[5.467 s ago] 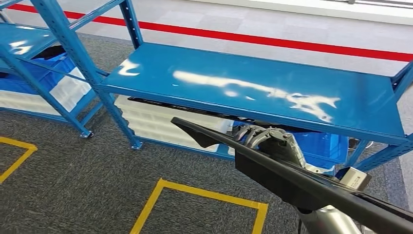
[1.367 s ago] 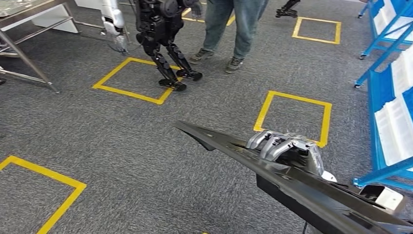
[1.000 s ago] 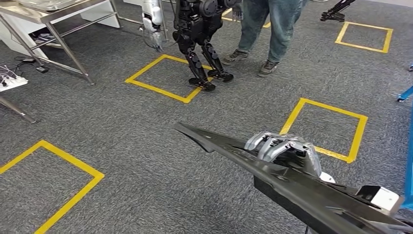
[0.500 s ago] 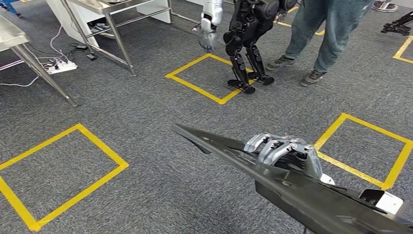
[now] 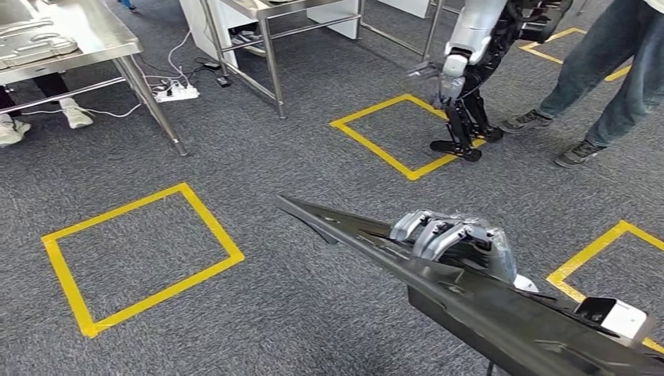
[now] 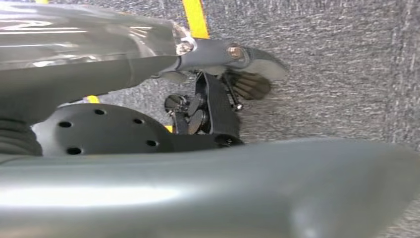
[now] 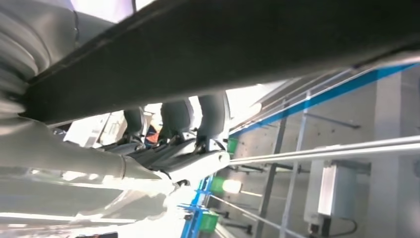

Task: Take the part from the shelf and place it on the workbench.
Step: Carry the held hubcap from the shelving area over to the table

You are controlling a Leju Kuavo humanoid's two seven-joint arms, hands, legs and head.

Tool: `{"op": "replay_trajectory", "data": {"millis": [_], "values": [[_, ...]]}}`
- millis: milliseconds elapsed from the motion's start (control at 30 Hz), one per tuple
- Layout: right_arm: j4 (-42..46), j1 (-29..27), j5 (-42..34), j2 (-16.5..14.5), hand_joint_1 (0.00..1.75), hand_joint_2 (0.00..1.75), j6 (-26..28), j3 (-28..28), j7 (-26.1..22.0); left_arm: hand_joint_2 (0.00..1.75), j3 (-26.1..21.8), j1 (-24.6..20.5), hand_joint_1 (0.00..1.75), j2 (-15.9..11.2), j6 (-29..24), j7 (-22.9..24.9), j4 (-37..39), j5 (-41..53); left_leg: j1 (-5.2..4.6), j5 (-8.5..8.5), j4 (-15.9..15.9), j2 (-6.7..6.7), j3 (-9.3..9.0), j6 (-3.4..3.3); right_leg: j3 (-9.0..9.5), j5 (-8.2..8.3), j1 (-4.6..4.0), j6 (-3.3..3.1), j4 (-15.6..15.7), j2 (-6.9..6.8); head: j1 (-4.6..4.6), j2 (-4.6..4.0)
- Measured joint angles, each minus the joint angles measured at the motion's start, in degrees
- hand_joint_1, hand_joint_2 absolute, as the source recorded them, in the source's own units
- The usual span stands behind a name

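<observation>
A long black plastic part (image 5: 368,239) reaches from the lower right of the head view toward the centre, its pointed tip out over the carpet. My right hand (image 5: 454,239) grips it from below, fingers curled over its upper edge. In the right wrist view the part (image 7: 223,44) is a dark bar with my fingers (image 7: 210,116) wrapped around it. The steel workbench (image 5: 90,61) stands at the far upper left, with a grey metal piece lying on it. My left hand (image 6: 208,193) hangs near the floor as a large grey blur; how its fingers lie is unclear.
A second steel table (image 5: 270,31) stands behind the workbench, with a power strip (image 5: 176,92) and cables on the carpet between them. Another humanoid robot (image 5: 474,55) and a person in jeans (image 5: 615,78) stand at the upper right. Yellow tape squares (image 5: 141,258) mark the floor.
The camera has swung round from the blue shelf across the room, so the tables, the other robot and the person slid rightward. My right hand holds the part as before.
</observation>
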State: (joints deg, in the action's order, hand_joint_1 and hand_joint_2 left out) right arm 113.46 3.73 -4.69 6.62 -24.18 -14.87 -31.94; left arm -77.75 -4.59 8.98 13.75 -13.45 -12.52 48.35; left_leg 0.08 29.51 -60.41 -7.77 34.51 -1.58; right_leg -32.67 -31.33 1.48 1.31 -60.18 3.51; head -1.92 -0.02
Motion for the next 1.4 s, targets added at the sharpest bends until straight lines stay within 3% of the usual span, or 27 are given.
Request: {"op": "replay_trajectory", "data": {"millis": [33, 100, 167, 233, 267, 300, 367, 433, 467, 533, 600, 667, 733, 767, 800, 867, 900, 967, 1033, 1100, 1167, 1233, 1267, 1333, 1400], "values": [[0.01, 0.23, -0.15, -0.01, 1.75, 1.75, -0.01, -0.04, 0.01, 1.75, 0.0, 0.14, 0.0, -0.03, 0.03, -0.04, 0.0, 0.01, -0.04, 0.19, -0.17, 0.42, 0.1, 0.27, 0.17, 0.0, 0.06, -0.26, 0.15, -0.66, -0.02, 0.0], [0.07, 0.49, -0.41, -0.01, 1.75, 1.75, -0.07, -0.11, 0.02, 1.75, 0.0, 0.09, 0.0, -0.08, 0.13, -0.12, 0.0, 0.02, -0.16, 1.9, -3.0, 3.36, 1.48, 0.88, 0.59, -0.12, 0.28, -0.86, 0.44, -2.25, -0.07, 0.01], [0.1, 0.49, -0.52, 0.0, 1.75, 1.75, -0.15, -0.11, 0.04, 1.75, 0.0, -0.17, 0.0, -0.09, 0.3, -0.17, 0.0, 0.03, 0.01, 4.99, -9.9, 6.41, 5.04, 1.46, 0.94, -0.52, 0.23, -1.27, 0.46, -4.07, -0.11, 0.01], [0.09, 0.49, -0.54, 0.0, 1.75, 1.75, -0.23, -0.12, 0.05, 1.75, 0.0, -0.2, 0.0, -0.09, 0.47, -0.19, 0.0, 0.03, 0.36, 6.19, -15.22, 7.11, 7.98, 1.81, 1.34, -0.95, 0.21, -1.33, 0.46, -5.79, -0.11, 0.01], [0.09, 0.5, -0.56, 0.0, 1.75, 1.75, -0.27, -0.13, 0.06, 1.75, 0.0, -0.13, 0.0, -0.09, 0.52, -0.19, 0.0, 0.03, 0.46, 5.23, -14.99, 7.27, 8.02, 1.89, 1.65, -1.21, 0.21, -1.28, 0.46, -6.57, -0.11, 0.0], [0.09, 0.54, -0.58, 0.0, 1.75, 1.75, -0.31, -0.14, 0.07, 1.75, 0.0, -0.06, 0.0, -0.1, 0.55, -0.2, 0.0, 0.03, 0.5, 3.28, -12.44, 7.64, 6.9, 1.84, 2.06, -1.51, 0.21, -1.18, 0.46, -7.33, -0.11, 0.0], [0.09, 0.69, -0.7, 0.01, 1.75, 1.75, -0.35, -0.14, 0.11, 1.75, 0.0, -0.06, 0.0, -0.15, 0.56, -0.24, 0.0, 0.02, 0.02, -0.45, -5.2, 10.27, 3.55, 1.34, 2.9, -2.19, 0.07, -0.8, 0.46, -8.7, -0.11, 0.0], [0.09, 0.88, -0.95, 0.02, 1.75, 1.75, -0.36, -0.14, 0.4, 1.75, 0.0, -0.24, 0.0, -0.19, 0.56, -0.25, 0.0, 0.01, -0.7, -1.26, -1.34, 12.75, 1.89, 0.53, 3.33, -2.69, -0.23, -0.24, 0.52, -9.82, -0.09, 0.0], [0.09, 1.0, -1.07, 0.01, 1.75, 1.75, -0.37, -0.16, 0.62, 1.75, 0.0, -0.27, 0.0, -0.2, 0.54, -0.24, 0.0, 0.0, -1.01, -0.88, -1.12, 12.87, 1.87, 0.19, 3.5, -2.82, -0.36, 0.04, 0.68, -10.46, -0.09, 0.0], [0.09, 1.35, -1.24, -0.01, 1.75, 1.75, -0.4, -0.35, 0.96, 1.75, 0.0, -0.16, 0.0, -0.23, 0.49, -0.19, 0.0, -0.01, -0.89, -0.78, -0.6, 11.52, 1.68, -0.4, 4.19, -3.22, -0.32, 0.64, 1.01, -11.02, -0.07, 0.0], [0.09, 1.59, -1.33, -0.02, 1.75, 1.75, -0.45, -0.6, 1.15, 1.75, 0.0, -0.15, 0.0, -0.25, 0.41, -0.13, 0.0, -0.02, -0.45, -0.85, -0.06, 10.09, 1.14, -1.01, 3.71, -4.87, -0.18, 1.02, -1.1, -8.17, -0.03, 0.0], [-0.01, 1.47, -1.34, -0.02, 1.75, 1.75, -0.47, -0.74, 1.35, 1.75, 0.0, -0.34, 0.0, -0.26, 0.34, -0.07, 0.0, -0.02, -0.23, -0.75, 0.12, 8.55, 0.77, -1.48, 0.26, -7.93, -0.15, 0.97, -7.74, -4.73, 0.04, 0.0], [-0.19, 1.28, -1.34, -0.02, 1.75, 1.75, -0.46, -0.86, 1.6, 1.75, -0.01, -0.4, 0.0, -0.26, 0.31, 0.0, 0.0, -0.01, -0.26, -0.59, 0.11, 6.78, 0.5, -1.71, -3.79, -9.27, -0.23, 0.91, -14.0, -3.93, 0.07, 0.0], [-0.27, 1.26, -1.34, -0.02, 1.75, 1.75, -0.46, -0.92, 1.69, 1.75, -0.01, -0.34, 0.0, -0.27, 0.28, 0.03, 0.0, -0.03, -0.28, -0.5, 0.09, 5.87, 0.32, -1.73, -4.7, -8.27, -0.26, 0.86, -14.51, -3.83, 0.07, 0.0], [-0.3, 1.26, -1.34, -0.02, 1.75, 1.75, -0.45, -0.98, 1.76, 1.75, -0.02, -0.28, 0.0, -0.27, 0.25, 0.06, 0.0, -0.04, -0.28, -0.41, 0.09, 4.97, 0.1, -1.71, -4.55, -6.18, -0.27, 0.77, -12.78, -3.68, 0.07, 0.0], [-0.32, 1.28, -1.34, -0.02, 1.75, 1.75, -0.45, -1.1, 1.79, 1.75, -0.02, -0.25, 0.0, -0.26, 0.2, 0.08, 0.0, -0.07, -0.29, -0.17, 0.04, 3.23, -0.31, -1.47, -2.38, -1.33, -0.24, 0.43, -5.69, -1.91, 0.05, 0.0], [-0.31, 1.28, -1.34, -0.03, 1.75, 1.75, -0.4, -1.18, 1.8, 1.75, -0.02, -0.3, 0.0, -0.25, 0.2, 0.09, 0.0, -0.08, -0.25, -0.06, -0.04, 2.39, -0.31, -1.25, -1.34, 0.07, -0.2, 0.3, -2.59, -0.66, 0.03, 0.0], [-0.29, 1.33, -1.36, -0.03, 1.75, 1.75, -0.2, -1.4, 1.87, 1.75, -0.03, -0.28, 0.0, -0.24, 0.21, 0.12, 0.0, -0.11, 0.01, -0.02, -0.05, 1.05, -0.02, -0.61, -0.47, 0.54, -0.32, 0.06, -0.02, 0.94, -0.01, 0.0], [-0.26, 1.51, -1.4, -0.04, 1.75, 1.75, 0.02, -1.73, 1.93, 1.75, -0.05, -0.04, 0.0, -0.29, 0.27, 0.17, -0.01, -0.14, 0.26, -0.04, -0.01, 0.22, 0.21, 0.11, -0.17, 0.57, -0.35, -0.33, 0.45, -0.07, -0.03, 0.01], [-0.22, 1.61, -1.45, -0.09, 1.75, 1.75, 0.13, -2.09, 1.93, 1.75, -0.09, 0.06, 0.0, -0.34, 0.35, 0.22, -0.01, -0.14, 0.09, 1.16, -1.86, 2.24, 1.06, 0.78, 0.31, 0.57, -0.04, -0.97, 0.86, -1.6, -0.14, 0.01], [-0.2, 1.49, -1.48, -0.11, 1.75, 1.75, 0.17, -2.33, 1.93, 1.75, -0.1, -0.15, 0.0, -0.35, 0.45, 0.23, -0.01, -0.15, 0.12, 4.14, -7.71, 5.58, 3.99, 1.43, 0.79, 0.3, 0.1, -1.4, 1.06, -3.37, -0.25, 0.0], [-0.22, 1.37, -1.49, -0.11, 1.75, 1.75, 0.18, -2.44, 1.94, 1.75, -0.11, -0.26, 0.0, -0.35, 0.52, 0.23, -0.02, -0.16, 0.52, 6.23, -13.85, 6.88, 7.3, 1.97, 1.16, -0.11, 0.1, -1.42, 1.06, -5.09, -0.25, 0.01], [-0.23, 1.34, -1.48, -0.11, 1.75, 1.75, 0.18, -2.5, 1.94, 1.75, -0.11, -0.17, 0.0, -0.35, 0.52, 0.23, -0.02, -0.16, 0.69, 5.86, -14.63, 7.13, 7.83, 2.16, 1.4, -0.36, 0.12, -1.31, 1.05, -5.87, -0.26, 0.01], [-0.23, 1.31, -1.47, -0.11, 1.75, 1.75, 0.2, -2.57, 1.94, 1.75, -0.13, 0.03, 0.0, -0.36, 0.52, 0.2, -0.02, -0.16, 0.88, 2.33, -10.04, 8.05, 5.72, 2.28, 2.2, -0.99, 0.18, -1.02, 1.05, -7.38, -0.26, 0.01], [-0.22, 1.3, -1.47, -0.11, 1.75, 1.75, 0.26, -2.61, 1.93, 1.75, -0.14, -0.03, 0.0, -0.37, 0.53, 0.13, -0.01, -0.16, 0.47, -0.59, -3.32, 10.62, 2.45, 1.79, 3.0, -1.69, 0.03, -0.48, 1.03, -8.69, -0.26, 0.0]]}}
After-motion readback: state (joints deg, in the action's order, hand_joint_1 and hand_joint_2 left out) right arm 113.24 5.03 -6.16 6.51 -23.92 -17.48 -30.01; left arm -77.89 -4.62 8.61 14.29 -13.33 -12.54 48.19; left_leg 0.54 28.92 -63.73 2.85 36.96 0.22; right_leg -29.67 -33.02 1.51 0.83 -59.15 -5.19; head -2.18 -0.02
